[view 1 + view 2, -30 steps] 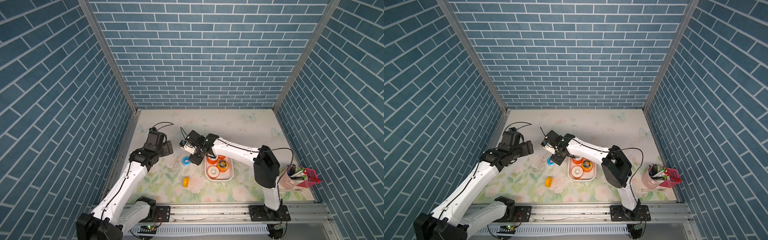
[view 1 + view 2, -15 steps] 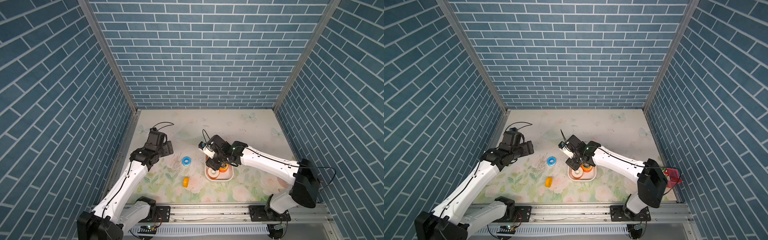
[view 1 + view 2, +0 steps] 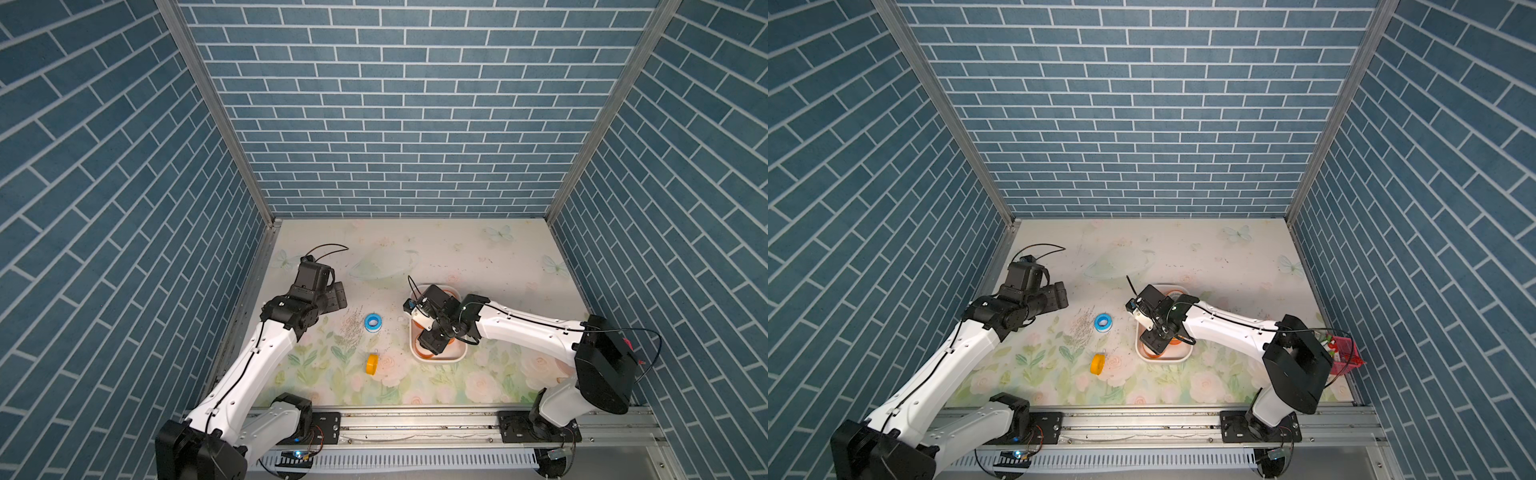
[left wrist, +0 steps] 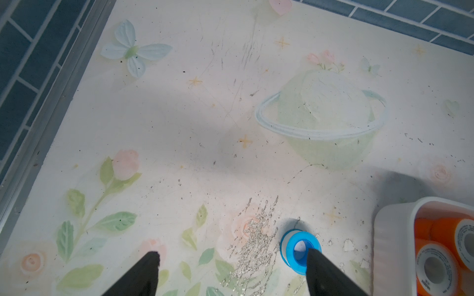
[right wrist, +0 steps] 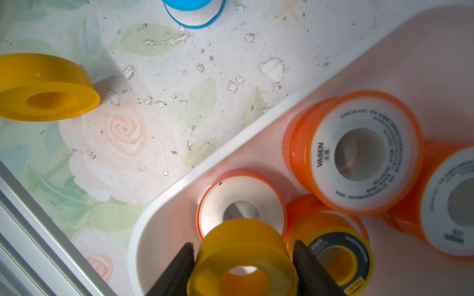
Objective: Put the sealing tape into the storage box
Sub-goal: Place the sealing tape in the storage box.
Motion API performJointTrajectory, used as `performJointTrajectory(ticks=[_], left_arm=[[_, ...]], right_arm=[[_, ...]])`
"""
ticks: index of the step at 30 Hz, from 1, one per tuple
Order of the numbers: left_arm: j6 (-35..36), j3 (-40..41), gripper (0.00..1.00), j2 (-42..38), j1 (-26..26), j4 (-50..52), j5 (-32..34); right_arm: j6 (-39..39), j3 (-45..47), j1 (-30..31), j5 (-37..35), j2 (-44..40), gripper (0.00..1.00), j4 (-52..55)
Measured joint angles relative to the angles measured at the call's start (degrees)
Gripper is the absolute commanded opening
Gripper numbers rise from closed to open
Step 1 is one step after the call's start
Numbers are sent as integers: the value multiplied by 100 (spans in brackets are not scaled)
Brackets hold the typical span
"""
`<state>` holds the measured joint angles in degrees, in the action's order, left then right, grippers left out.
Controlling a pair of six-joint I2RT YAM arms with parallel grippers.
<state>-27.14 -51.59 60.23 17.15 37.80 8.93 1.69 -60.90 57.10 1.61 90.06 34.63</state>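
The sealing tape [image 5: 359, 153] comes as small round spools of smooth, shiny plastic, each with a hole in the centre. Some lie on the table and some are already in the box.

On the left, the left gripper [image 3: 336, 297] hangs over the flowered table mat. Its black, pointed jaws are spread wide and they hold nothing. In both top views it stands apart from the spools.

To its right, the blue spool [image 3: 372, 322] lies flat on the mat, hole pointing up, with white tape showing under the blue rim. Nearer to the front, the yellow spool [image 3: 372, 363] stands on its rim, so its hole looks sideways.

Further right is the storage box [image 3: 436, 360], a white shallow tub of matte plastic with rounded corners; its long side runs from near to far. Inside it, the orange spools [image 5: 448, 202] lie flat with their holes up. Most have white printed faces, and one has a black face [image 5: 338, 251].

The right gripper [image 5: 242, 246] is above the near left corner of the box. Its jaws are about half apart and they clamp the held spool [image 5: 241, 256], a yellow one, by its round sides. The hole of this spool faces the wrist camera. I cannot tell whether it touches the box floor.

At the far right edge stands a pink basket [image 3: 1343, 353].
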Motion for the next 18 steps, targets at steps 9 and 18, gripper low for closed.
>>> performJointTrajectory(ticks=[9,18], left_arm=[[0,0,92,2,0,-2,2],[-2,0,93,28,0,-2,2]], right_arm=[[2,46,22,13,76,49,-122],[2,61,22,13,208,55,-133]])
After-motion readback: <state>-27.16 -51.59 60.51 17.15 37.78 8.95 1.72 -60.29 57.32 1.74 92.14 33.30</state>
